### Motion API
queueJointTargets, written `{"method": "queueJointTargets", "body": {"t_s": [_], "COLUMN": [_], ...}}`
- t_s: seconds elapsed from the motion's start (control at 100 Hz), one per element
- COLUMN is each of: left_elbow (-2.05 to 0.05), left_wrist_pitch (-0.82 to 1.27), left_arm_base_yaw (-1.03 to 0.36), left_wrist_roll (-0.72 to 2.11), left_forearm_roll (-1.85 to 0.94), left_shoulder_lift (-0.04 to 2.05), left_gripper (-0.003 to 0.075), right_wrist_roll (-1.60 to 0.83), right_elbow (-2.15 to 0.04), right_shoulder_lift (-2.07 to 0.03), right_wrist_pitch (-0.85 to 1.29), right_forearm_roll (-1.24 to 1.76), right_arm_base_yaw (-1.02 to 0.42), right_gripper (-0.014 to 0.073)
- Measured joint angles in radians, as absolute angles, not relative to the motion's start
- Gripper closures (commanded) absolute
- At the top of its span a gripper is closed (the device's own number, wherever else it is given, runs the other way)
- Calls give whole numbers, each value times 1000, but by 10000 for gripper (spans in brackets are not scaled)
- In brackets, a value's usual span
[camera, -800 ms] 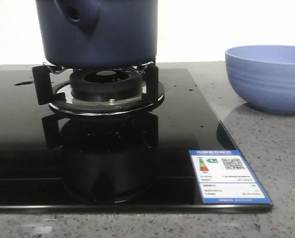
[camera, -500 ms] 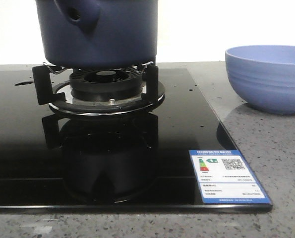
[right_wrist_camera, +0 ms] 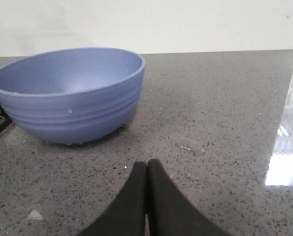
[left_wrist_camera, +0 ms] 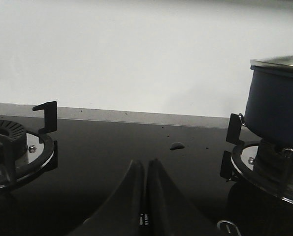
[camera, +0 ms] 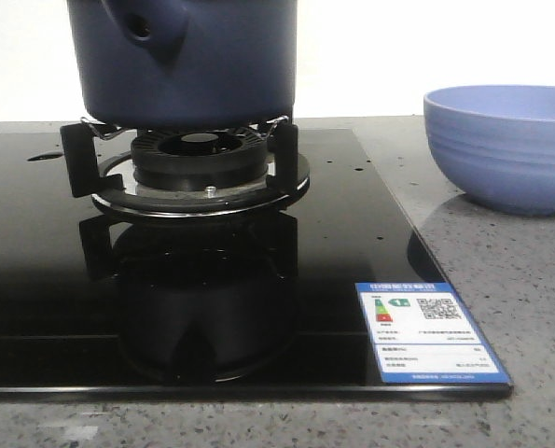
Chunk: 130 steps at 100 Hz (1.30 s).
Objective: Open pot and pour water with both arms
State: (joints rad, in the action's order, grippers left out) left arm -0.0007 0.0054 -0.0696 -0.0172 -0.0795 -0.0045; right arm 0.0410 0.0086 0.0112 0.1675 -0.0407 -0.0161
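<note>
The dark navy-blue pot (camera: 188,61) stands on the gas burner's black supports at the top of the front view, its side nub with a round hole (camera: 145,28) facing forward-left. The left wrist view shows its side (left_wrist_camera: 276,108) with a glassy lid rim (left_wrist_camera: 279,63) on top. My left gripper (left_wrist_camera: 145,164) is shut and empty, low over the black glass hob, the pot off to one side. My right gripper (right_wrist_camera: 146,166) is shut and empty, low over the grey counter, short of the periwinkle bowl (right_wrist_camera: 70,93). Neither gripper shows in the front view.
The periwinkle ribbed bowl (camera: 503,145) stands on the speckled grey counter right of the hob. A burner ring with black supports (camera: 198,168) holds the pot. A second burner (left_wrist_camera: 13,147) shows in the left wrist view. An energy label (camera: 429,331) sticks on the hob's front right corner.
</note>
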Motion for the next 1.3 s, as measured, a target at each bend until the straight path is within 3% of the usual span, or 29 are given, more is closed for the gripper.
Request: {"method": "queueJointTargets", "body": {"t_s": [0.55,0.96,1.15,1.3], "left_elbow": [-1,-1,-49,-248], "left_wrist_pitch": [0,-12,99,268], "left_arm_base_yaw": [-70,-70,-70,-70], "left_wrist_roll": [-17,-19,-7,92], "left_forearm_roll": [-115,-728,-681,-565], "left_shoulder_lift": [-4,-4,-4,87], "left_gripper": [741,741,741,741], "right_wrist_roll": [41,41,39,33], "right_elbow": [9,9,-76,-239], "right_shoulder_lift": [11,11,1,-140], "right_wrist_pitch": [113,50,180,349], "right_forearm_roll": [43,424,411,339], "right_arm_base_yaw": [-16,-16,-16,-16], "right_gripper": [655,653,651,651]}}
